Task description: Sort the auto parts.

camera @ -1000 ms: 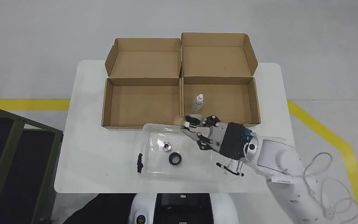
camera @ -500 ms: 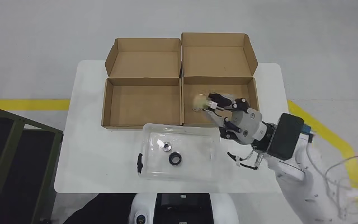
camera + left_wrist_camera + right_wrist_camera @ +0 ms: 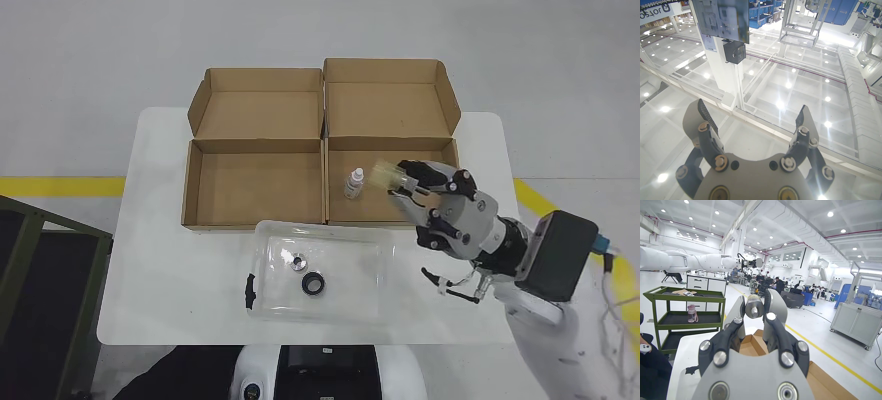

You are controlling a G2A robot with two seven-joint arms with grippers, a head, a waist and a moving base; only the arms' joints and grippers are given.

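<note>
Cylinder part clamped between right gripper fingers — held above right cardboard box, near small white part inside. Left gripper spread wide apart. Clear tray — silver piece, black ring.

Wears a smooth white shell along the right arm, broken by a black wrist block with a blue tab. Trails thin light cables beside the wrist. Ends in the right gripper: grey metal plate, black links, round silver screws. Repeats that build on the left gripper, whose 2 grey fingers bear black serrated pads.
</note>
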